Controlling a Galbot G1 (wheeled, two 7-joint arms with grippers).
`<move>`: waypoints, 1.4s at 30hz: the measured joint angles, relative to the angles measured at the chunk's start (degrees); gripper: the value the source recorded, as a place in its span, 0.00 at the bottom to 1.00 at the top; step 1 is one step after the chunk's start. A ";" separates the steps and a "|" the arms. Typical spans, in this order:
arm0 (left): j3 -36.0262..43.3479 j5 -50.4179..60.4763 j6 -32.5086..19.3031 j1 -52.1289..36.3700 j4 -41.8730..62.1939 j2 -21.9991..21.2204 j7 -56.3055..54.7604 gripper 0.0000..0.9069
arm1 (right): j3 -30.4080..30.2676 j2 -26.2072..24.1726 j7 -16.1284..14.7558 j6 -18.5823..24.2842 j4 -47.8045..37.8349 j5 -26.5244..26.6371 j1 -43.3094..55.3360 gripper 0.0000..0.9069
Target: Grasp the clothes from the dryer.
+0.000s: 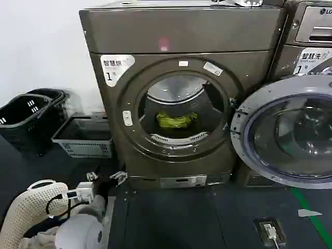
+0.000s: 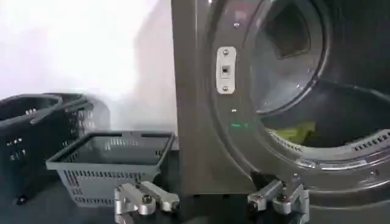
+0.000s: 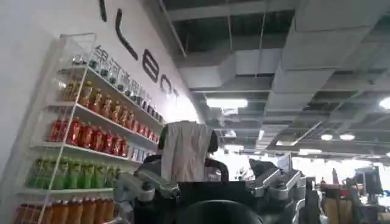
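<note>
One big bronze-grey dryer (image 1: 181,31) with a plain top, standing on the dark floor. Round glass door (image 1: 290,129) swung wide open to the right, so nothing in the way of the drum mouth. Next to it on the left, a grey plastic basket (image 1: 83,137) and, beyond that, black baskets (image 1: 26,122), all off to the side.

Low down by the dryer's bottom left corner, the left tool (image 1: 106,177), with its two fingers spread wide and nothing between them. In the left wrist view, the same left tool (image 2: 213,198) aimed at the dryer's left front edge, left of and below the round hole. Right tool (image 3: 213,195) parked, pointing up at a ceiling, fingers apart and empty too.

Smallest of all, the soft yellow-green bundle of clothes (image 1: 176,120), lying at the bottom of the drum, near the back, well apart from the left tool.

Probably just the start of the reach. To do it well: lift the left tool above the drum's lip first, then go straight in through the middle. Keep the fingers wide until around the bundle. Push down gently into the soft cloth, then squeeze. Stay off the rim and the door.
</note>
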 measured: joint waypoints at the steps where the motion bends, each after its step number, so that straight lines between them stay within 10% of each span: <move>1: 0.02 0.02 0.00 0.09 -0.12 0.00 0.04 1.00 | -0.07 0.04 0.07 0.18 -0.09 0.07 0.05 1.00; 42: 0.01 0.70 0.00 0.53 0.11 -0.58 0.44 1.00 | 0.01 -0.40 0.77 1.60 -2.42 1.09 -0.04 1.00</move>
